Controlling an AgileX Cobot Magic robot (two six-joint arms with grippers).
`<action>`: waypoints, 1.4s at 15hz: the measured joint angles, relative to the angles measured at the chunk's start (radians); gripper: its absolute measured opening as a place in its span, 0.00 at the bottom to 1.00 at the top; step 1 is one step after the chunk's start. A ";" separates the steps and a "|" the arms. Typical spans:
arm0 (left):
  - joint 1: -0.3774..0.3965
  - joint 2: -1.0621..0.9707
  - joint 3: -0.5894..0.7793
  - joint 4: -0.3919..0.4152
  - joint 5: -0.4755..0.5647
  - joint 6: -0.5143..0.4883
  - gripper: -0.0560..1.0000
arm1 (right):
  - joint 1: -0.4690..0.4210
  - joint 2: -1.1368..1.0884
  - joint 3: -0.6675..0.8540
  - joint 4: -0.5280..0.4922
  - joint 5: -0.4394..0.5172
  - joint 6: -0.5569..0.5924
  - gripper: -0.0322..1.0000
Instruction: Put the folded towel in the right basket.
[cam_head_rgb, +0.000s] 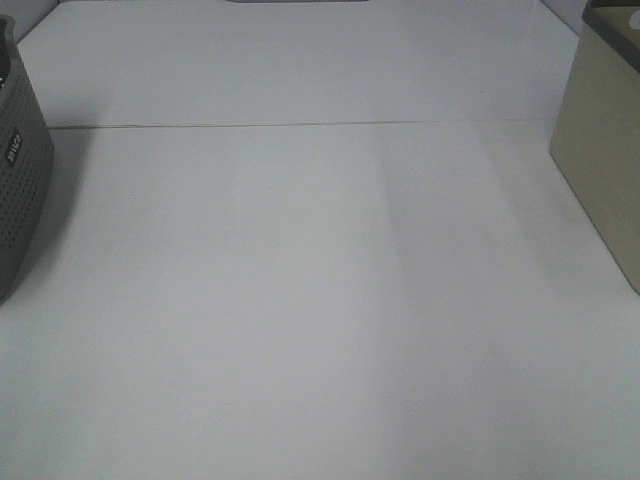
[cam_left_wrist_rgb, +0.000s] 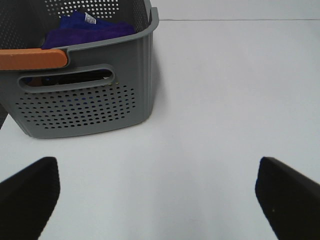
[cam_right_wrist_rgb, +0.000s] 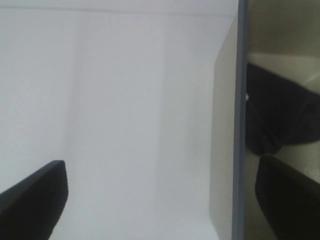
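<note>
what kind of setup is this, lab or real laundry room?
Most likely a lab tabletop rig: a bare white table with a grey perforated basket holding a purple towel on the left, and a beige basket with something dark inside on the right. No household surroundings visible.

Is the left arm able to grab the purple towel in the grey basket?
Probably yes. The left tool is open and empty, the basket has no lid, and the towel lies uncovered inside. It must clear the rim.

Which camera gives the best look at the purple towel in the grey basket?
The left wrist view: the purple towel lies inside the grey basket. The high view shows only the basket's wall, the right wrist view neither.
</note>
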 joint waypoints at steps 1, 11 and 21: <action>0.000 0.000 0.000 0.000 0.000 0.000 0.99 | 0.000 -0.107 0.151 0.001 -0.019 0.011 0.98; 0.000 0.000 0.000 0.000 0.000 0.000 0.99 | 0.000 -1.387 1.277 -0.002 -0.171 0.088 0.98; 0.000 0.000 0.000 0.000 0.000 0.000 0.99 | 0.000 -1.746 1.406 -0.003 -0.107 0.027 0.97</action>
